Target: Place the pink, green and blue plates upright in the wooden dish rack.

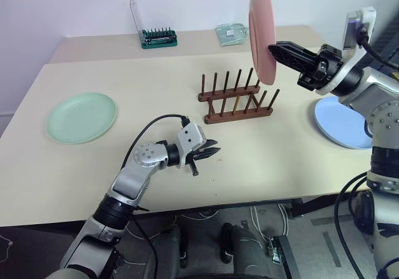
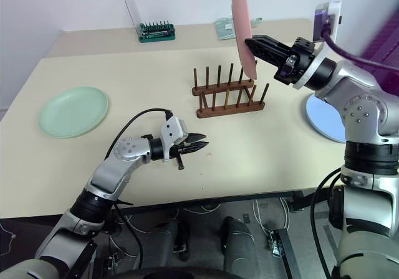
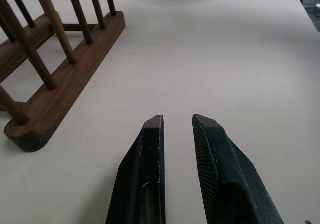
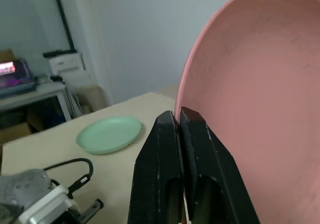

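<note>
The right gripper point(image 1: 272, 47) is clamped on the rim of the pink plate point(image 1: 259, 33), its two black fingers point(image 4: 195, 149) pressed onto the edge with the plate between them. The plate is held upright on edge in the air, above the far right part of the rack point(image 1: 237, 100) and not touching its pegs. The left gripper point(image 1: 214, 149) hangs low over the table point(image 1: 274, 160) in front of the rack, its fingers point(image 3: 150, 154) a narrow gap apart with nothing between them, pointing toward the robot's right. The rack stands at mid-table, two dark rails with rows of upright pegs, all slots vacant. The green plate point(image 1: 81, 118) lies flat on the table well to the left. The blue plate point(image 1: 340, 123) lies flat near the right edge, partly behind the right arm. A green bit holder point(image 1: 158, 38) and a clear packet point(image 1: 232, 33) sit at the far side of the table
</note>
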### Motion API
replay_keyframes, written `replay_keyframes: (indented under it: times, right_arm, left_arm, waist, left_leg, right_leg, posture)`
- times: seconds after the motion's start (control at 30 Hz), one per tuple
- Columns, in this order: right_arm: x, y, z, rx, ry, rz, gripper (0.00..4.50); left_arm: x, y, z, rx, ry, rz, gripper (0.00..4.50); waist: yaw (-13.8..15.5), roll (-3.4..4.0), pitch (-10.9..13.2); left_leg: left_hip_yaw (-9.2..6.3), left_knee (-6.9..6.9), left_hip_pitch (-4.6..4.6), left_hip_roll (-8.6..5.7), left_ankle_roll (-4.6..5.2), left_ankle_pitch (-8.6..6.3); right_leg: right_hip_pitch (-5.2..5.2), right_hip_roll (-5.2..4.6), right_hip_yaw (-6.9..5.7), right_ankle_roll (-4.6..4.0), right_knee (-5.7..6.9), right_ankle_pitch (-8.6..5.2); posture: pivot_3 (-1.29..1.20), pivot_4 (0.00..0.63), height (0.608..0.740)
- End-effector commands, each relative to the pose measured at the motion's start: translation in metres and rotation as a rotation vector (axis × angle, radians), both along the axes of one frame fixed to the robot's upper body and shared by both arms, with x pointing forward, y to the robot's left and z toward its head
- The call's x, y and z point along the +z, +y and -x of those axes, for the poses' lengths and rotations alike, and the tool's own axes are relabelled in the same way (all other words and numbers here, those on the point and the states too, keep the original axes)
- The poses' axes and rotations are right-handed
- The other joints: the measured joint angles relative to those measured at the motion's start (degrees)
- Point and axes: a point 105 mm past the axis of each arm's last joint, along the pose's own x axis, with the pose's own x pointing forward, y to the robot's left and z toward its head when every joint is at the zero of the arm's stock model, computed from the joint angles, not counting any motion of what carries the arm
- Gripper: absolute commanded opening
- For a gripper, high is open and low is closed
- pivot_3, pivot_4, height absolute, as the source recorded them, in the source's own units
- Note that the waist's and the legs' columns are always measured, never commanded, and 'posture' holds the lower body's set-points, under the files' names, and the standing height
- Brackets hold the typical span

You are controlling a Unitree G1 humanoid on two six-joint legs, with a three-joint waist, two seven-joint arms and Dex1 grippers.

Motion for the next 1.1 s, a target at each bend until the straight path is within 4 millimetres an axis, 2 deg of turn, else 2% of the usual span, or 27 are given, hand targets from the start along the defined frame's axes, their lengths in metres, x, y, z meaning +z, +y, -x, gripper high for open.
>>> replay_keyframes:
  times: [0.03, 0.23, 0.6, 0.73, 0.87, 0.97, 1.1]
  right_arm:
    - [0.024, -0.01, 0.005, 0.035, -0.041, -0.077, 0.03]
    - [0.019, -0.014, -0.005, 0.057, 0.011, -0.064, 0.03]
    - [0.003, -0.023, -0.034, 0.039, 0.139, -0.077, 0.03]
    - [0.003, -0.028, -0.039, 0.044, 0.18, -0.135, 0.03]
    - [-0.008, -0.032, -0.046, 0.036, 0.255, -0.165, 0.03]
    - [-0.011, -0.031, -0.045, 0.053, 0.255, -0.14, 0.03]
    - [0.0, -0.024, -0.03, 0.155, 0.204, -0.126, 0.03]
  left_arm:
    - [0.012, -0.001, 0.001, -0.009, -0.039, 0.035, 0.88]
    - [0.012, -0.001, 0.002, -0.011, -0.037, 0.038, 0.88]
    - [0.012, -0.001, 0.003, -0.005, -0.034, 0.045, 0.88]
    - [0.011, -0.001, 0.004, -0.005, -0.035, 0.043, 0.88]
    - [0.011, -0.001, 0.004, -0.006, -0.033, 0.045, 0.88]
    - [0.011, -0.002, 0.004, -0.008, -0.035, 0.042, 0.88]
    - [0.012, -0.001, 0.003, -0.007, -0.035, 0.044, 0.88]
  waist:
    - [0.04, 0.0, 0.0]
    - [0.0, 0.0, 0.0]
    - [-0.04, 0.01, 0.0]
    - [-0.03, 0.01, 0.01]
    - [-0.05, 0.01, 0.01]
    - [-0.04, 0.02, 0.01]
    - [-0.09, 0.04, 0.02]
  left_leg:
    - [0.0, -0.01, -0.03, 0.0, 0.0, 0.0]
    - [0.04, -0.01, -0.05, 0.01, 0.02, 0.0]
    - [0.06, 0.0, -0.07, 0.0, 0.02, -0.01]
    - [0.05, 0.0, -0.08, 0.0, 0.02, -0.01]
    - [0.06, -0.01, -0.08, 0.01, 0.02, -0.01]
    - [0.05, 0.0, -0.09, 0.01, 0.02, -0.01]
    - [0.06, -0.01, -0.14, 0.01, 0.02, -0.01]
  right_leg:
    - [-0.02, 0.0, -0.01, 0.0, 0.0, 0.0]
    - [-0.05, 0.01, 0.01, 0.01, 0.0, 0.0]
    - [-0.08, 0.01, 0.01, 0.01, 0.01, 0.01]
    - [-0.08, 0.01, 0.01, 0.01, 0.0, 0.01]
    - [-0.09, 0.01, 0.01, 0.01, 0.01, 0.0]
    - [-0.08, 0.0, 0.01, 0.01, 0.0, 0.01]
    - [-0.15, 0.01, 0.01, 0.01, 0.02, 0.01]
  posture:
    - [0.0, 0.15, 0.73]
    - [0.0, 0.15, 0.73]
    - [0.0, 0.15, 0.73]
    - [0.0, 0.15, 0.73]
    - [0.0, 0.15, 0.73]
    - [0.0, 0.15, 0.73]
    - [0.0, 0.15, 0.73]
